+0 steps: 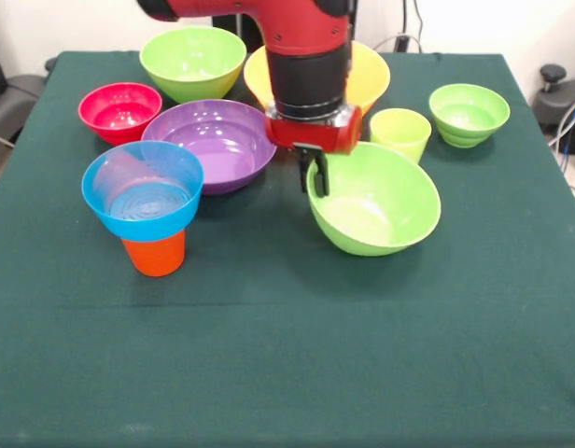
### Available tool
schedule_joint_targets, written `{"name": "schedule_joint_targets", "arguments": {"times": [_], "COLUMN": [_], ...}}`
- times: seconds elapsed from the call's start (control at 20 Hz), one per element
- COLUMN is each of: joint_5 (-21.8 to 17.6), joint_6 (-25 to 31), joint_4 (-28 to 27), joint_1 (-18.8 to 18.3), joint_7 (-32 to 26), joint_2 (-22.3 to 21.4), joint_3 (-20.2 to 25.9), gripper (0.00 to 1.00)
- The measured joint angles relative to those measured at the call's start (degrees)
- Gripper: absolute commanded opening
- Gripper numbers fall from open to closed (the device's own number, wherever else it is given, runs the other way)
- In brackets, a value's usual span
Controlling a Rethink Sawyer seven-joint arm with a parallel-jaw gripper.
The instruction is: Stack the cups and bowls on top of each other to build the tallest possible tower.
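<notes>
STEP: pincer (317, 175) is pinching the near-left rim of the lime green bowl (374, 199), centre-right of frame, which is tilting | ADVICE: lift it level and centre it over the blue bowl (143, 189) sitting on the orange cup (155, 253), lower left on the bench (287, 355) | CONTENTS: all visible bowls appearing empty

Setting: you're looking at a lab or robot test room | Worktop (287, 373): covered in plain dark green cloth | Arm (306, 56): red and black industrial robot over it | Edges: cables (572, 121) at right, black equipment (558, 89) beside them, white wall (82, 23) behind | Props: bright plastic bowls (210, 142) laid out as test objects
</notes>
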Motion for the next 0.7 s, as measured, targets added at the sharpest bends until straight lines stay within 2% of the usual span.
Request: {"name": "schedule_joint_targets", "arguments": {"times": [0.15,0.45,0.7], "joint_5": [-0.06,-0.3,-1.01], "joint_6": [0.04,0.01,0.02], "joint_4": [3.17,7.61,9.04], "joint_1": [-4.76,-11.1,-13.74], "joint_7": [0.0,0.0,0.0], "joint_2": [-0.22,-0.02,1.12], "joint_3": [3.75,9.28,12.85], "gripper": [0.0,0.0,0.0]}}
